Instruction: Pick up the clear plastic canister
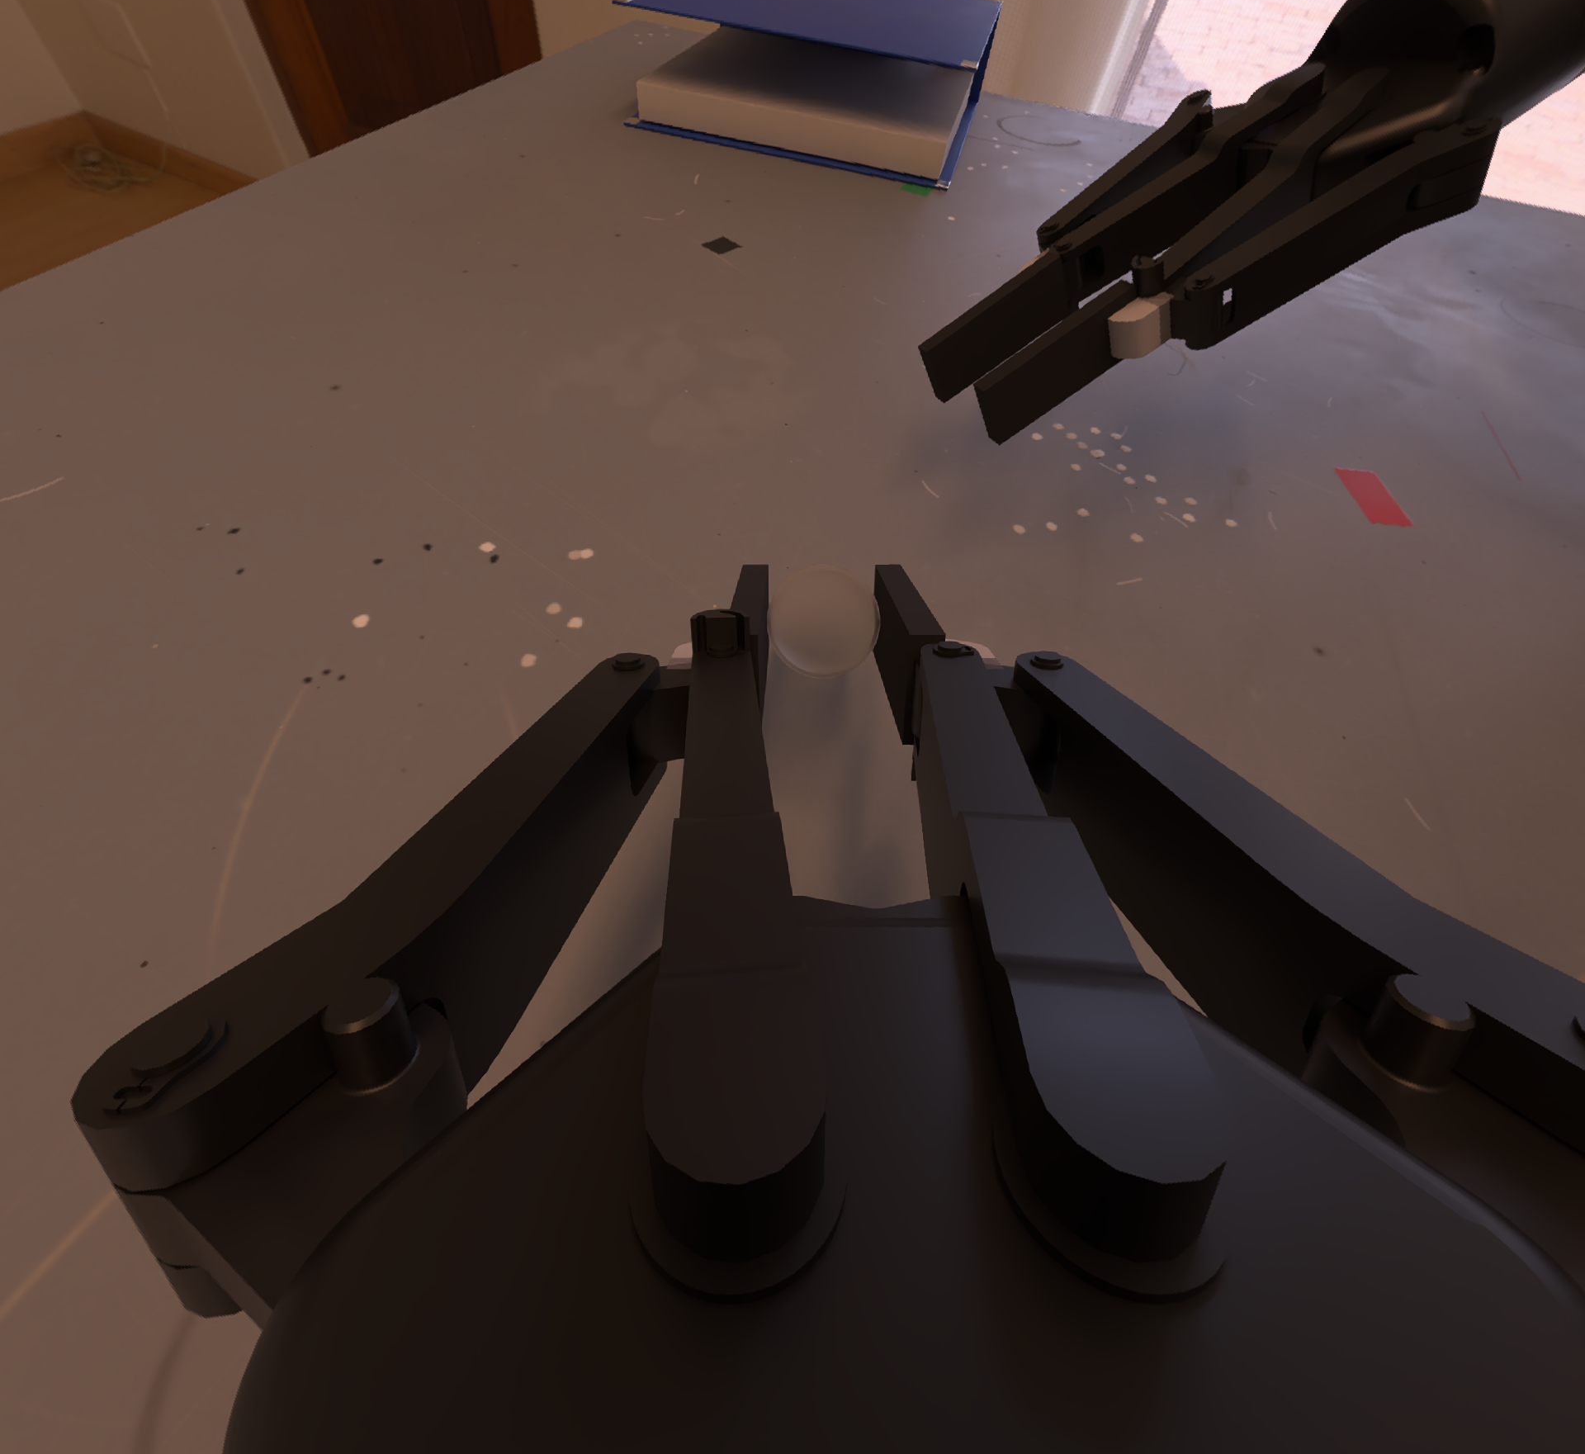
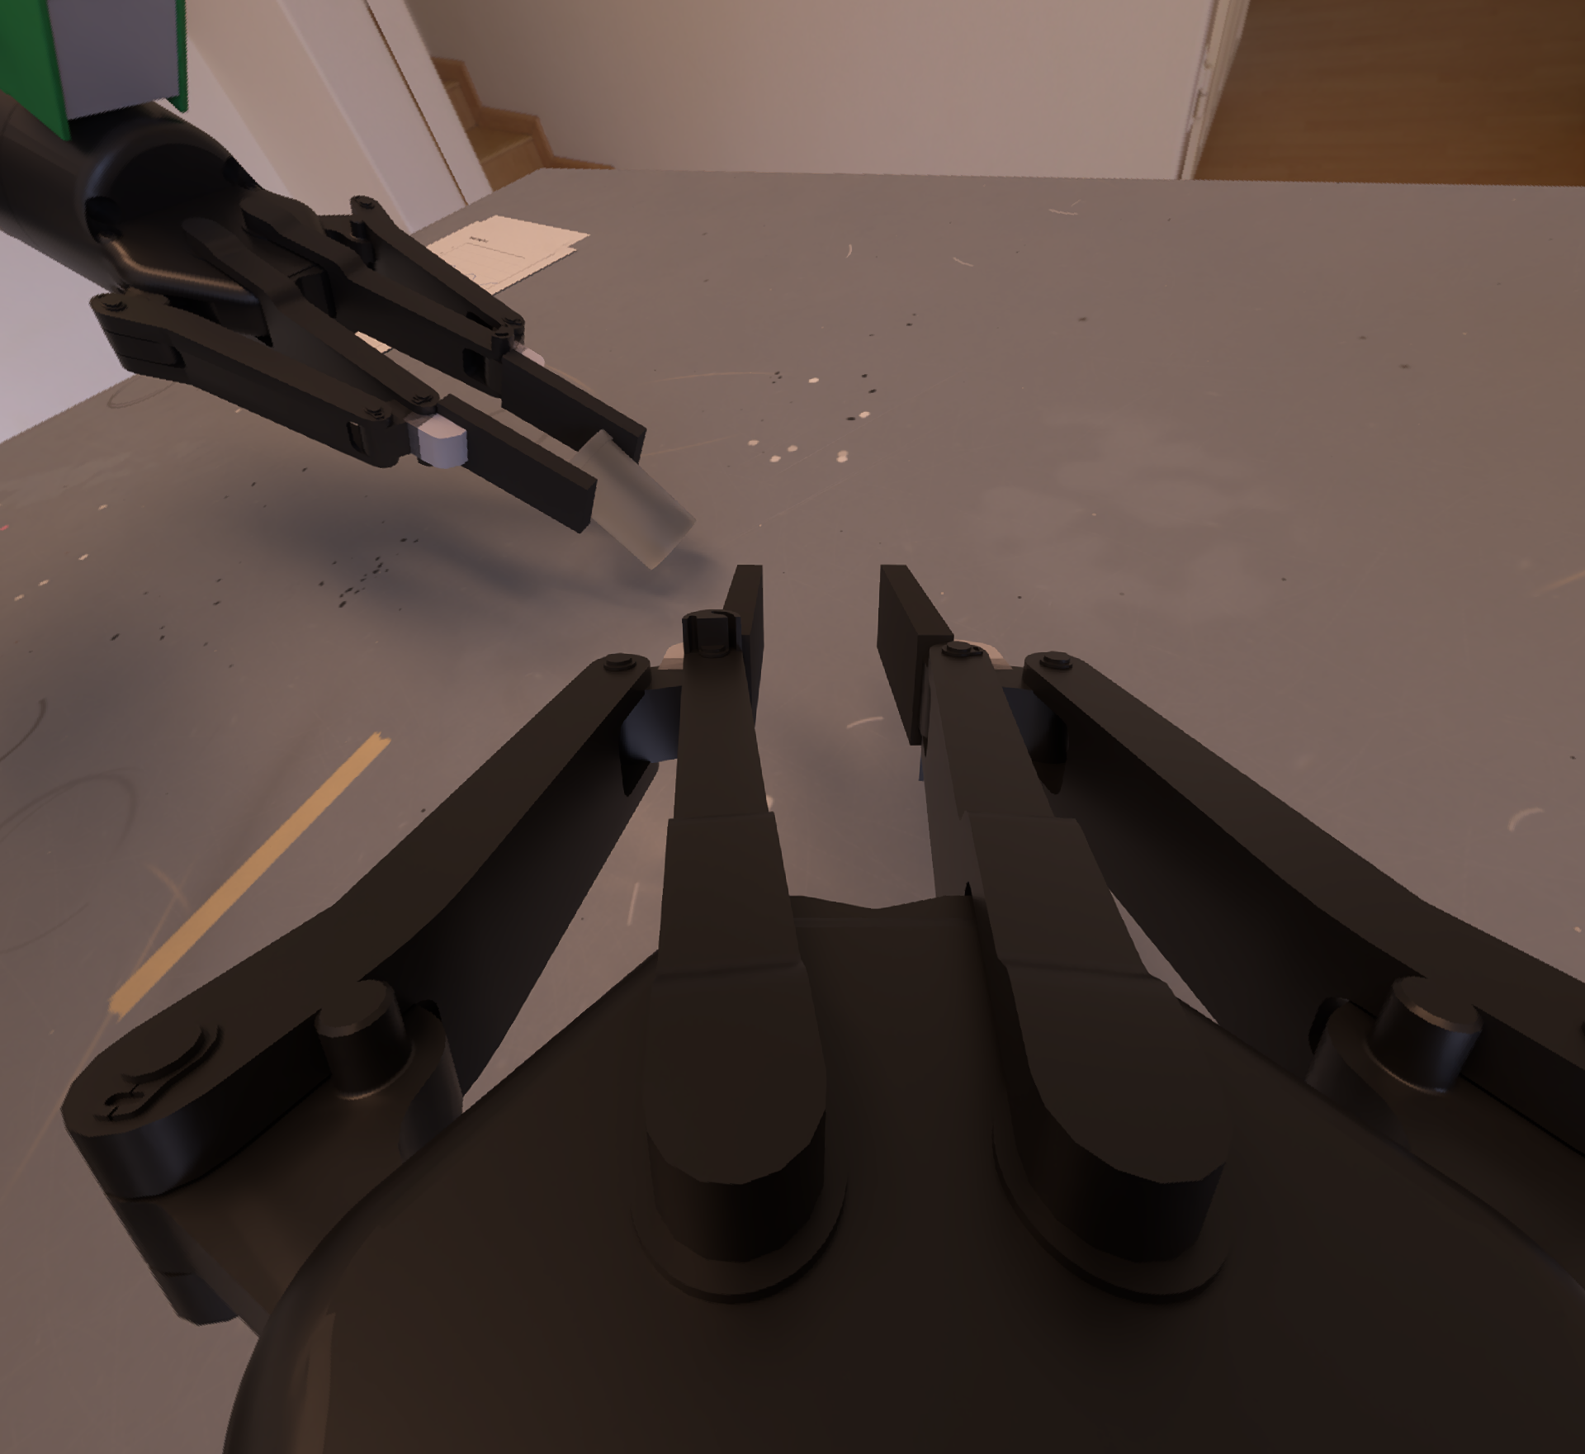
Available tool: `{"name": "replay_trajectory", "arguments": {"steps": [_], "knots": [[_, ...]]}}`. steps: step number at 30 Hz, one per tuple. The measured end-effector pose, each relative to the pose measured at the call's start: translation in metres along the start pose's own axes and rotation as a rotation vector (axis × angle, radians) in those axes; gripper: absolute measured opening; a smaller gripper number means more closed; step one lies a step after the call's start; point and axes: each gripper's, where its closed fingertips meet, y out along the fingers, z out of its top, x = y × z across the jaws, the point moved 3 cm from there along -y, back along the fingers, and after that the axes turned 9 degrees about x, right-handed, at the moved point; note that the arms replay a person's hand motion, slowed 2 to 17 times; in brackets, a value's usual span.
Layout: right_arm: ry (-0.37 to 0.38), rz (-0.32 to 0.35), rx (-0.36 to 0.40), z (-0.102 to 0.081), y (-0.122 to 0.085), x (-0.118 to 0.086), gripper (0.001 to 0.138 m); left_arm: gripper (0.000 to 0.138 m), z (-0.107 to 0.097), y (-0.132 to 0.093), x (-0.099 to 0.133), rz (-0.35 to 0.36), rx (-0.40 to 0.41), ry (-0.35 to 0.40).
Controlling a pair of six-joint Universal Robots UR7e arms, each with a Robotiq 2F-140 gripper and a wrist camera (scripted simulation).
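1. Two black two-finger end effectors are seen above the scuffed grey counter (image 1: pixel 429 383).
2. The clear plastic cylindrical canister (image 1: pixel 822 624) is clamped between the fingers of the left end effector (image 1: pixel 822 598), clear of the counter, one end projecting past the fingertips (image 2: pixel 562 491).
3. The right end effector (image 2: pixel 819 598) is held narrowly parted and empty.
4. A blue open binder (image 1: pixel 806 66) is located at the far edge.

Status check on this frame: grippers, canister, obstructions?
Left gripper shut on clear canister, lifted off table. Right gripper partly open, empty. Blue binder far off, nothing obstructing.
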Motion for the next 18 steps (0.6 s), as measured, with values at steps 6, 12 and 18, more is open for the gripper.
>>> {"name": "replay_trajectory", "arguments": {"steps": [6,12,18], "knots": [[0.008,-0.004,0.001,0.000,0.000,0.002,0.036,0.033,-0.002,-0.005,-0.002,0.020,-0.022,0.029],[0.014,-0.008,0.000,0.000,0.000,0.004,0.036,0.033,-0.004,-0.009,-0.004,0.029,-0.042,0.057],[0.016,-0.010,0.000,0.000,0.001,0.006,0.036,0.033,-0.004,-0.012,-0.005,0.039,-0.049,0.072]]}}
